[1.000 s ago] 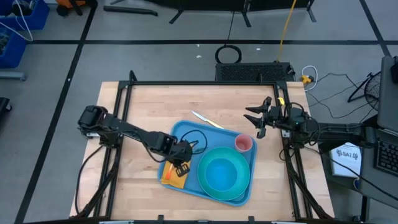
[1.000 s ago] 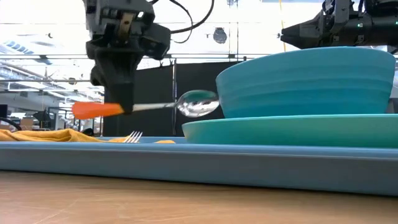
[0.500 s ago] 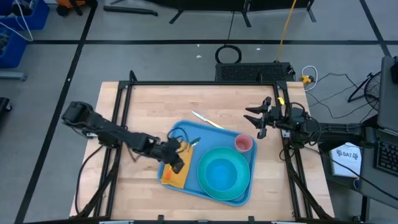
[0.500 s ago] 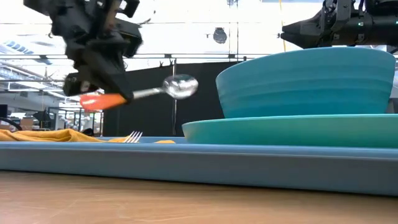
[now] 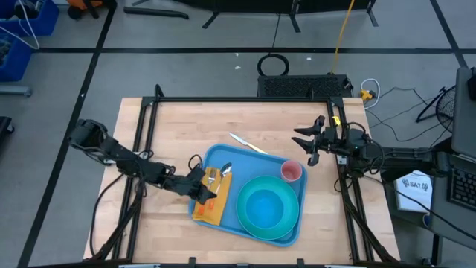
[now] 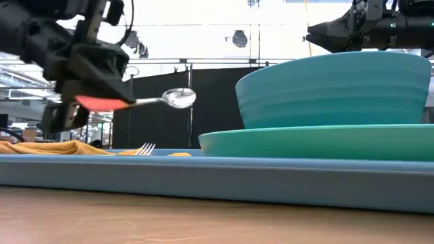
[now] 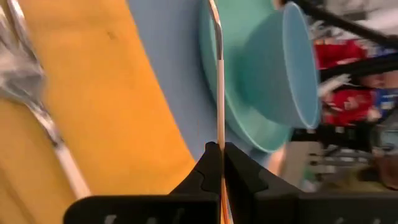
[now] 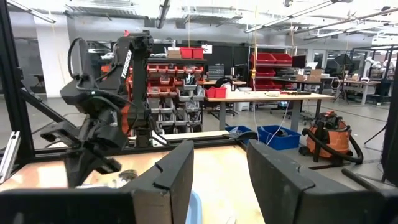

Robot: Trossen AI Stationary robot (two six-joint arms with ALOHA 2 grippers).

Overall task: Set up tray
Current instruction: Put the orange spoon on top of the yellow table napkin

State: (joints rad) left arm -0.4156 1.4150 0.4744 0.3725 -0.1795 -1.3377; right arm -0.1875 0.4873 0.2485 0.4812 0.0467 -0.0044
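The blue tray (image 5: 223, 154) lies on the wooden table. It carries a yellow-orange napkin (image 5: 210, 209) with a fork (image 7: 37, 118) on it, a turquoise plate (image 5: 286, 227) with a bowl (image 5: 264, 205), and a pink cup (image 5: 291, 173). My left gripper (image 5: 204, 186) hangs over the tray's left end, above the napkin, shut on a spoon (image 6: 178, 97) with an orange handle. My right gripper (image 5: 309, 143) waits open in the air by the table's far right. My left gripper pinches the spoon's orange handle (image 6: 102, 103) between its two fingers (image 7: 210, 167). It comes from the table's left, slanting down. The spoon runs forward along the fingers, its shank (image 7: 219, 93) edge-on toward the tray's far edge. It is lifted clear of napkin and tray, roughly level.
A knife (image 5: 246, 143) lies on the table against the tray's far edge. The metal frame (image 5: 245, 99) runs along the table's far side and both ends. Bare wood shows left of the tray and along the far half of the table.
My left gripper has drawn back toward the table's left edge, tipping more level and rolling as it went. The spoon has travelled with it, away from the bowl. It stays clear of the tray, and its bowl end now points toward the tray's far edge.
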